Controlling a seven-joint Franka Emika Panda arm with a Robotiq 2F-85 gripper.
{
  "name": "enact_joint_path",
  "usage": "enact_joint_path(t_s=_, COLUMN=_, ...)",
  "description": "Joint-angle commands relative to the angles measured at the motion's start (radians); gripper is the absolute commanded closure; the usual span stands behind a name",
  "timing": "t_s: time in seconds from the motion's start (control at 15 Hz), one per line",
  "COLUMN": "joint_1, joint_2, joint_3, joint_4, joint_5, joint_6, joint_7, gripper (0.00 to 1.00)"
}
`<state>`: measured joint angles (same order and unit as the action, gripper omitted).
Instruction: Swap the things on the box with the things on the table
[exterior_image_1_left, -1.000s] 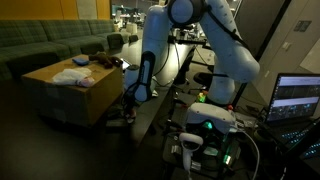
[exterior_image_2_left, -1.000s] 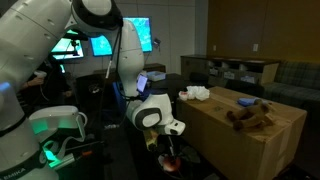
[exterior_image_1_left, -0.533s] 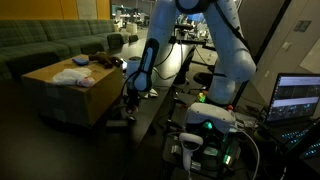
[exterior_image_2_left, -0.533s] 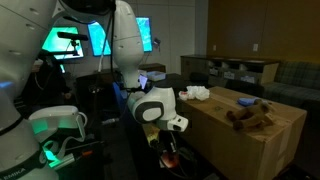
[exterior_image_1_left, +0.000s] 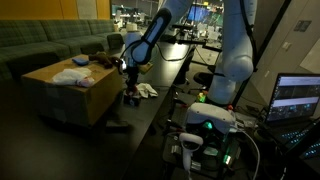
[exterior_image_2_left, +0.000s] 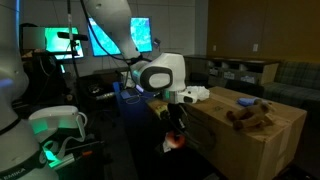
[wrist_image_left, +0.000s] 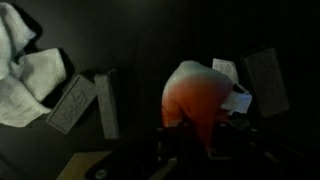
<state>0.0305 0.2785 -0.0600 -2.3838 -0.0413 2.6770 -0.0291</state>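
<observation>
- The gripper (exterior_image_2_left: 178, 118) hangs beside the box (exterior_image_2_left: 240, 140), which lies at 3 o'clock from it, with an orange toy (exterior_image_2_left: 175, 140) dangling underneath at 6 o'clock.
- In the wrist view the toy (wrist_image_left: 195, 95) fills the middle of the picture, a white tag at its 3 o'clock edge. The jaws look clamped narrow on its top, though the toy itself covers most of the contact.
- Handling, as I judge it: light and soft. It sags and rounds out under its own weight, so it will not break, but it can swing or slip out of a shallow pinch. A deep bite into the bulk, not the tag, seems the safer hold.
- A white cloth (exterior_image_1_left: 147, 90) lies on the dark surface (exterior_image_1_left: 165, 100), at 10 o'clock from the toy in the wrist view.
- The box top already carries a pale cloth (exterior_image_1_left: 72, 75) and a brown plush (exterior_image_2_left: 250, 117), so a free patch is needed for the set-down.
- Against the picture a second ago, the arm has straightened and risen. The gripper was low near the foot of the box and now sits partway up its side, still below the top edge, and the toy has come up with it.
</observation>
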Motion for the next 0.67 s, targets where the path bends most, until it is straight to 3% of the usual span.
enact_joint_path(t_s=0.0, joint_1=-0.025, joint_2=-0.147, joint_3=0.005, joint_4=0.045, joint_5=-0.048, joint_6=-0.143, joint_7=-0.053, gripper=0.96)
enact_joint_path(t_s=0.27, joint_1=-0.035, joint_2=-0.215, joint_3=0.013, joint_4=0.159, joint_5=-0.070, joint_6=-0.210, joint_7=-0.099, gripper=0.96)
enact_joint_path(t_s=0.6, joint_1=-0.025, joint_2=-0.188, joint_3=0.029, joint_4=0.340, joint_5=-0.078, joint_6=-0.217, joint_7=-0.142, gripper=0.96)
